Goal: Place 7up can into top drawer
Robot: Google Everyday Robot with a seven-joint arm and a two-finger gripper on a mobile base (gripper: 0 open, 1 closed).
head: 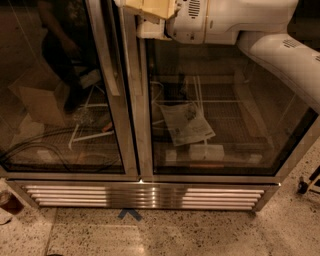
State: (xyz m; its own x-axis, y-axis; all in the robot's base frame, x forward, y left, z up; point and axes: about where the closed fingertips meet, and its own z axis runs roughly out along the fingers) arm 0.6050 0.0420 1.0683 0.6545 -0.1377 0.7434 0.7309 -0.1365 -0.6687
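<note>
The can is not visible anywhere in the camera view, and no drawer shows either. The gripper [148, 17] sits at the top edge, in front of a glass-door fridge [131, 150], above where its two doors meet. It is open; whether it is holding anything cannot be told. Judgement: the can's direction and long axis cannot be fixed from here.

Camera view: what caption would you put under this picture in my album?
Robot's gripper at the top edge, before a glass-door cooler with a paper inside.
</note>
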